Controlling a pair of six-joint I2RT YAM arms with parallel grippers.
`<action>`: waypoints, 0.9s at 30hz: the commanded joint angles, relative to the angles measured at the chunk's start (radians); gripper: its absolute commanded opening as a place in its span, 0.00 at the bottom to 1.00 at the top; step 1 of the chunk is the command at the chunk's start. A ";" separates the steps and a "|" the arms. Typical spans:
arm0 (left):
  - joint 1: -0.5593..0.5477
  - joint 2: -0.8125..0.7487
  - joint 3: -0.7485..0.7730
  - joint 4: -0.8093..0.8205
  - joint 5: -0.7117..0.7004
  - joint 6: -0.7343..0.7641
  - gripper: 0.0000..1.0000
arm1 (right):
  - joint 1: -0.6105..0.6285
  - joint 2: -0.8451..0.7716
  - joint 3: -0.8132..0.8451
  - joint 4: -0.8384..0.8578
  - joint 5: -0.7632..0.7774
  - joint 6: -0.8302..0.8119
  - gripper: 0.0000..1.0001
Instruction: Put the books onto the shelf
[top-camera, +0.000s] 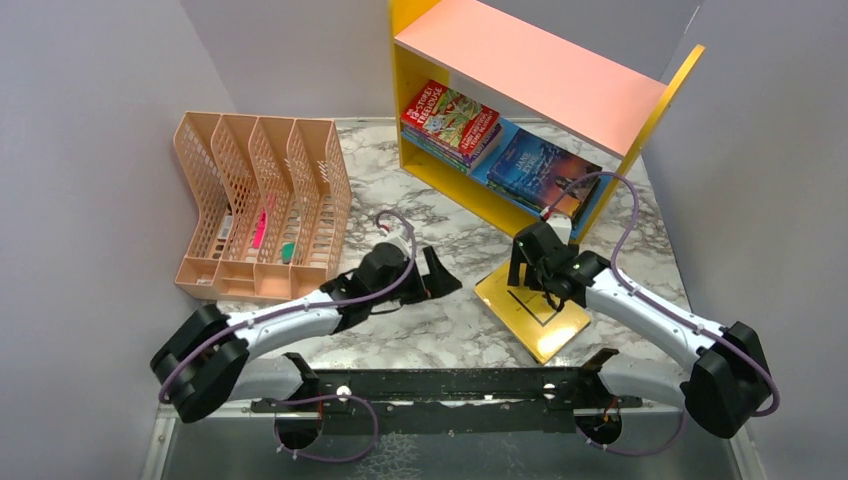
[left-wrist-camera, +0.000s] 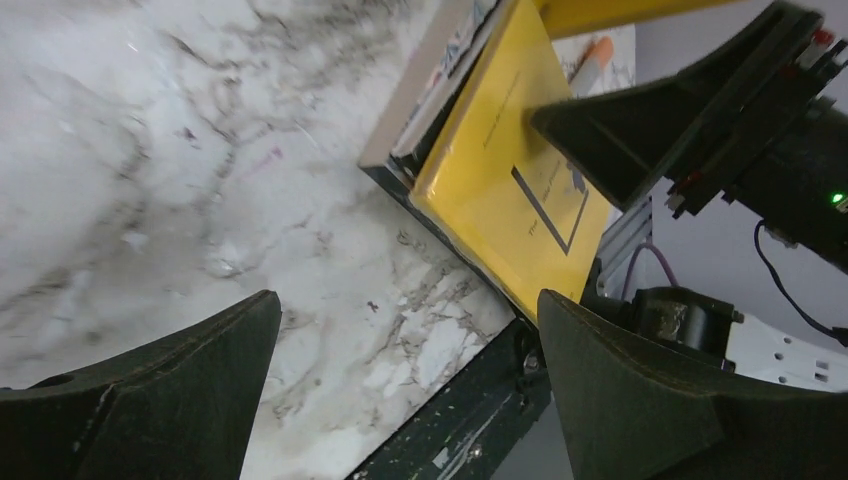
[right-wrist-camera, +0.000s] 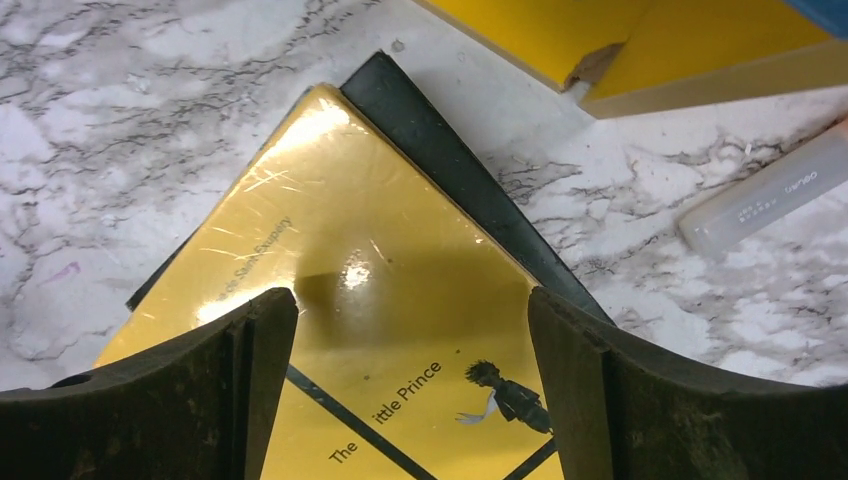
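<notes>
one yellow book (right-wrist-camera: 380, 225) under right pincer (right-wrist-camera: 409, 305)

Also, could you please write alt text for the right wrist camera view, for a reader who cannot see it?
A yellow book titled The Little Prince lies flat on a black book on the marble table, seen from above and framed by the open right gripper. A corner of the yellow shelf and a white tube show at upper right.

White arm links (top-camera: 290, 318), black joint housings (top-camera: 200, 365), purple cables (top-camera: 636, 212), black wedge-shaped pincer fingers (right-wrist-camera: 660, 400), black base rail (top-camera: 430, 392)
</notes>
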 joint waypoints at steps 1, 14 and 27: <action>-0.112 0.118 -0.016 0.228 -0.094 -0.164 0.99 | -0.006 0.006 -0.037 0.061 0.069 0.106 0.91; -0.255 0.495 0.061 0.604 -0.148 -0.267 0.81 | -0.012 -0.003 -0.106 0.113 -0.079 0.100 0.90; -0.243 0.596 0.102 0.709 -0.178 -0.275 0.38 | -0.013 -0.034 -0.131 0.132 -0.165 0.097 0.83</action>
